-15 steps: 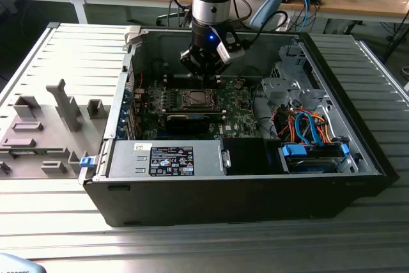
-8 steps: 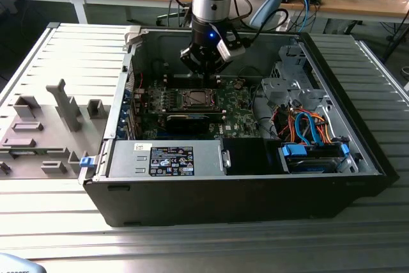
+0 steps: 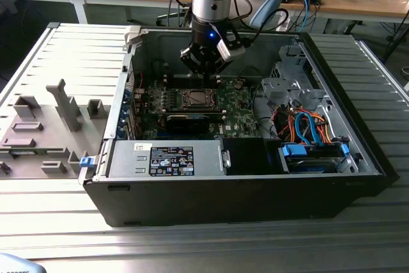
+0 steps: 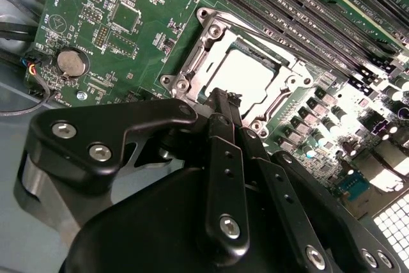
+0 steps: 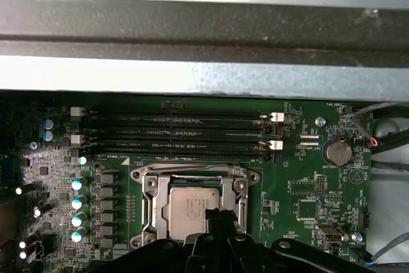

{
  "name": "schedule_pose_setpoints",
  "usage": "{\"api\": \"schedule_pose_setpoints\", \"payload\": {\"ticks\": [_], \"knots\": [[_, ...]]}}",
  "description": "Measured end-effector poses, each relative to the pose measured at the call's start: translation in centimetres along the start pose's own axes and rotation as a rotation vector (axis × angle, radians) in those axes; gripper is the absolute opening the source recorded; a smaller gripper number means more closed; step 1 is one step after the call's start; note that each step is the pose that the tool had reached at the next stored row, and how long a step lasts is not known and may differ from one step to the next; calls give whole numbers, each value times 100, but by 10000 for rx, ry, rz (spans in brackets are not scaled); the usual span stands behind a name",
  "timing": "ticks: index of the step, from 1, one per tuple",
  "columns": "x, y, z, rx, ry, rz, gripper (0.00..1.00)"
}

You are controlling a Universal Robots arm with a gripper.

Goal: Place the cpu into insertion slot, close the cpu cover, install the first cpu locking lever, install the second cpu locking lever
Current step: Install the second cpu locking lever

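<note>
The cpu [image 5: 186,208] lies flat in the insertion slot, its pale metal top showing through a square window [image 4: 246,71]. The silver cpu cover [image 5: 151,187] lies down around it as a frame [image 4: 208,30]. The slot itself is hidden under chip and cover. In both wrist views my gripper [image 5: 220,217] hovers over one edge of the chip, its black fingertips [image 4: 223,100] pressed together with nothing between them. In the exterior view the gripper [image 3: 206,63] hangs inside the open computer case, just behind the socket [image 3: 195,98].
Long memory slots [image 5: 179,129] run beside the socket, and a coin battery [image 5: 337,152] sits nearby. The case's back wall [image 5: 204,30] stands close behind. A black card [image 3: 188,119], a power supply [image 3: 172,158] and cables [image 3: 307,126] fill the case's front.
</note>
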State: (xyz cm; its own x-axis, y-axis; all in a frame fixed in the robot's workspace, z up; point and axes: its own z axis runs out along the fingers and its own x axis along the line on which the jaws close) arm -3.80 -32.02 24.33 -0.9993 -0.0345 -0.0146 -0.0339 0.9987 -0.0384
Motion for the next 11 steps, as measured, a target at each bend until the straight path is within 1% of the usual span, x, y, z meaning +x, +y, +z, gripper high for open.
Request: {"api": "schedule_pose_setpoints", "payload": {"ticks": [11], "knots": [[-1, -2, 0, 0, 0, -1, 11]]}}
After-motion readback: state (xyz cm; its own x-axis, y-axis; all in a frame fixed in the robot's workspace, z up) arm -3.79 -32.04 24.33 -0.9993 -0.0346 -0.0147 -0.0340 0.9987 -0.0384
